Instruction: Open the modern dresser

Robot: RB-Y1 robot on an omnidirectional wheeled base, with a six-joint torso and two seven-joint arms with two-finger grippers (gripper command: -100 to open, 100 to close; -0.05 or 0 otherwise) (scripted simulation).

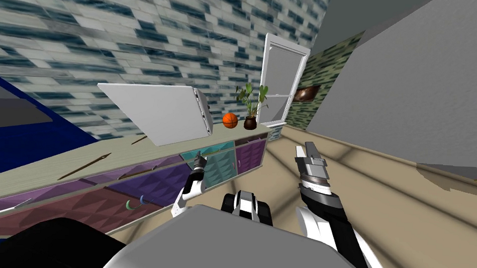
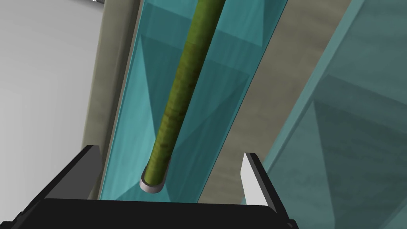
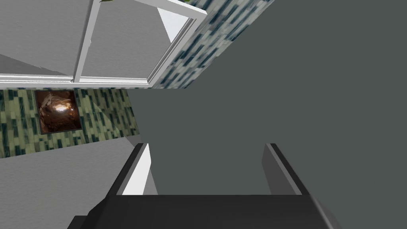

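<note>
The dresser [image 1: 55, 165] runs along the tiled wall on my left, a long low piece with purple and teal fronts. My left gripper [image 1: 199, 161] is at the teal drawer [image 1: 221, 162] near its left end. From the left wrist, an olive-green bar handle [image 2: 179, 99] runs down that teal front [image 2: 238, 39], and its capped end lies between the gripper's [image 2: 171, 151] two fingers. The jaws stand wide, with a gap on each side of the bar, so nothing is gripped yet. They sit across the bar so that closing would pinch it for a pull. Whether the drawer is already out a crack I cannot tell from this angle. On top, well away from the work, sit a tilted white slab [image 1: 158, 114], an orange ball [image 1: 229, 120] and a potted plant [image 1: 251, 110] (nothing a sliding drawer should disturb). The right gripper [image 1: 305, 148] hangs out over the floor, jaws wide and empty [image 3: 206, 145], probably parked clear of the pull.
</note>
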